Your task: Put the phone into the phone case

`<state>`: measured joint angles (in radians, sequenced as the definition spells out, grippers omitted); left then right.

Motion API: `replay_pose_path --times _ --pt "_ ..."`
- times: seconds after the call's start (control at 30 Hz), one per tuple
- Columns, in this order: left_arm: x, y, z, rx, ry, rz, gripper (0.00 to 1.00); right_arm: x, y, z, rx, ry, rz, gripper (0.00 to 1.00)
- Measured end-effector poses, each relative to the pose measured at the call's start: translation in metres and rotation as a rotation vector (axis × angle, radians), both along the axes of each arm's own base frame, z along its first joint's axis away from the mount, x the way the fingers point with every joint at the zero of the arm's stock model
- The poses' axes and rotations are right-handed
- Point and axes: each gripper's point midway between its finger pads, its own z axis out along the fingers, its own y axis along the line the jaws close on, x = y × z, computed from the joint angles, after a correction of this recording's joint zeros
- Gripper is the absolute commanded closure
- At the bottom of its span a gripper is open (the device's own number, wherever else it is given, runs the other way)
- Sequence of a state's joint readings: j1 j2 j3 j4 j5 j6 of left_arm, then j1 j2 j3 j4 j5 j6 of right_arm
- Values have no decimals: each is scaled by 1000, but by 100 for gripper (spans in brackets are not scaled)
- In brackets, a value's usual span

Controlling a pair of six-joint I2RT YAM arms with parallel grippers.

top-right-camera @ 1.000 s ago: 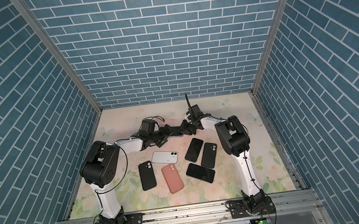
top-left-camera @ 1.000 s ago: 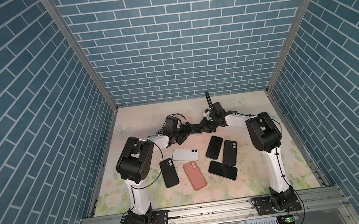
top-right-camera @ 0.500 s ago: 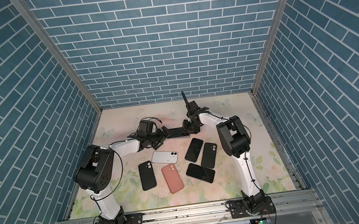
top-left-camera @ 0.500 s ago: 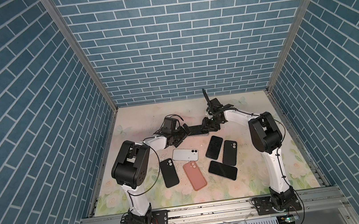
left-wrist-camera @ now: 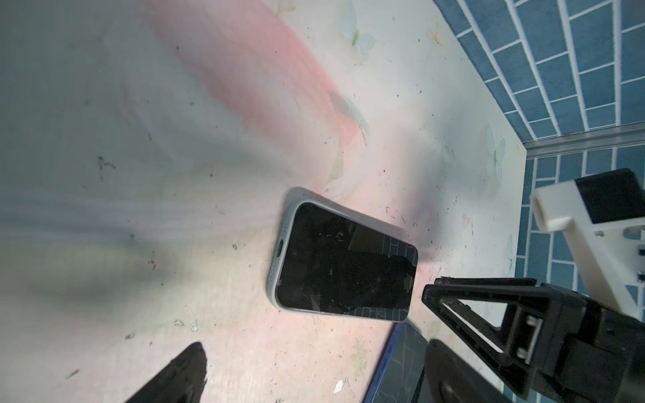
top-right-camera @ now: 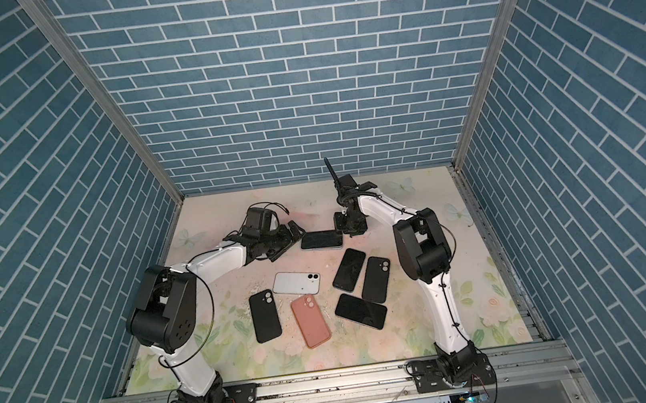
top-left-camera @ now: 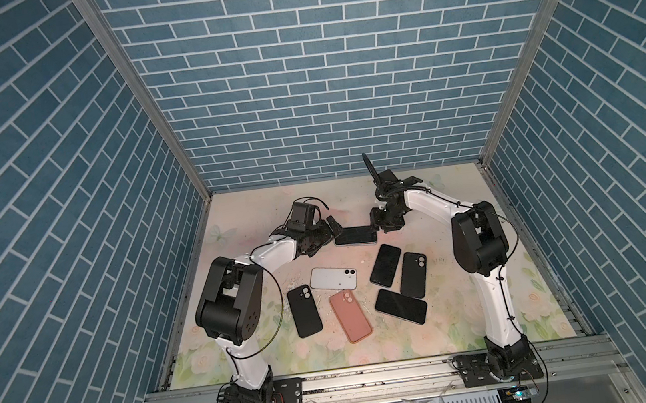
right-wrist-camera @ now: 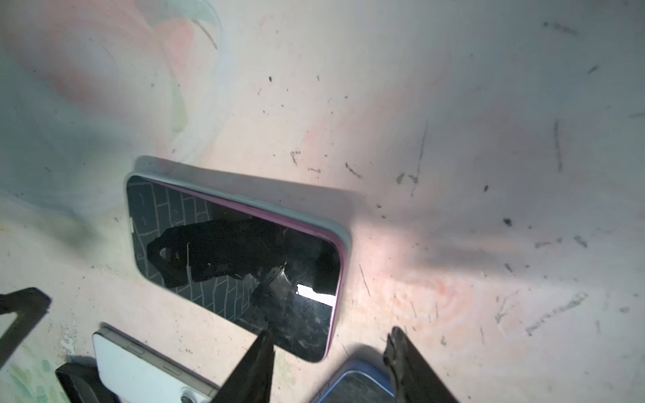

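Observation:
A phone (top-left-camera: 355, 235) (top-right-camera: 321, 239) lies screen up on the table between my two grippers, resting in a pale grey phone case (left-wrist-camera: 275, 265) (right-wrist-camera: 244, 200). Its purple edge (right-wrist-camera: 335, 296) shows above the case rim; I cannot tell whether it sits fully in. My left gripper (top-left-camera: 327, 231) (left-wrist-camera: 314, 373) is open just off the phone's left end, touching nothing. Just off the right end, my right gripper (top-left-camera: 380, 220) (right-wrist-camera: 331, 352) is also open, its fingertips (right-wrist-camera: 260, 363) by the phone's corner with nothing between them.
Nearer the front lie a white phone (top-left-camera: 333, 278), a black case (top-left-camera: 304, 311), a pink case (top-left-camera: 350, 316), two black phones (top-left-camera: 385, 264) (top-left-camera: 401, 306) and another black case (top-left-camera: 414, 275). A blue-edged phone (right-wrist-camera: 359, 383) lies close under the right fingers. Brick walls enclose the table.
The right jaws have opened wider. Both grippers have drawn back a little from the phone's ends, and it now lies free and flat on the table.

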<state>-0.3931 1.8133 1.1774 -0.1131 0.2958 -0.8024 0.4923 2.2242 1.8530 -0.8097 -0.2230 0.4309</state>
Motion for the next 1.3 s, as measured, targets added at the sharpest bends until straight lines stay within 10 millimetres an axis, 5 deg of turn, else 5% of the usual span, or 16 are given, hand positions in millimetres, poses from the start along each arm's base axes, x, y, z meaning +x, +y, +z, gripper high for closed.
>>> replay_pose_path --times 0.17,0.43,0.6,0.77,0.97,1.3 --pt "16 -4 6 41 -42 -59 8 -4 -1 -8 -1 12 18 70" --pt "18 -3 -45 63 54 -88 14 -5 5 -18 29 30 21 87" --pt "23 -6 -52 47 58 -82 22 -4 6 -18 36 30 21 93" --pt "31 -12 -53 21 48 -80 29 -3 5 -19 41 29 18 93" --pt "34 -14 -56 20 54 -77 40 -1 8 -20 57 19 22 81" --pt "39 -16 -58 22 58 -76 44 0 12 -23 58 21 27 77"
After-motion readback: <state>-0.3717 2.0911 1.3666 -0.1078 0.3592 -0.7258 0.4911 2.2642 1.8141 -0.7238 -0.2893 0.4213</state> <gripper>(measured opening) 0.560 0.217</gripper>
